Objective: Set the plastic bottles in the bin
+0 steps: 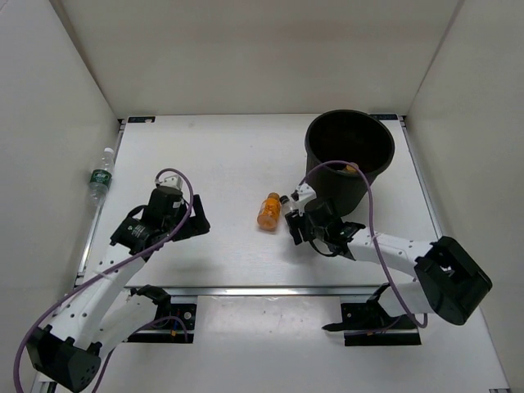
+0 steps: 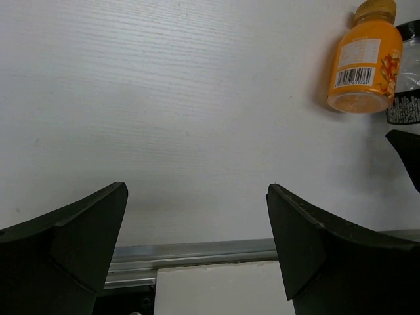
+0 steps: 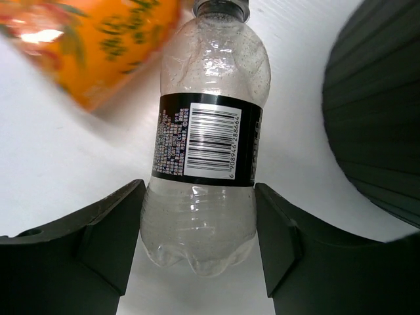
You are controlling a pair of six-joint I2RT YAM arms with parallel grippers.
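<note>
My right gripper (image 3: pixel 200 191) is shut on the base end of a small clear bottle (image 3: pixel 209 141) with a black label and dark cap, lying on the white table. A short orange bottle (image 1: pixel 268 211) lies just left of it, cap toward the back; it also shows as the orange bottle (image 3: pixel 98 39) and orange bottle (image 2: pixel 364 59). The black bin (image 1: pixel 321 160) stands right behind my right gripper (image 1: pixel 300 224). A clear bottle with a green label (image 1: pixel 99 177) lies off the table's left edge by the wall. My left gripper (image 2: pixel 197 191) stands open and empty, also seen from above as the left gripper (image 1: pixel 190 219).
The bin's wall (image 3: pixel 380 111) is close on the right of the held bottle. The table's aluminium front rail (image 2: pixel 197 252) runs just under my left fingers. White walls enclose the table on three sides.
</note>
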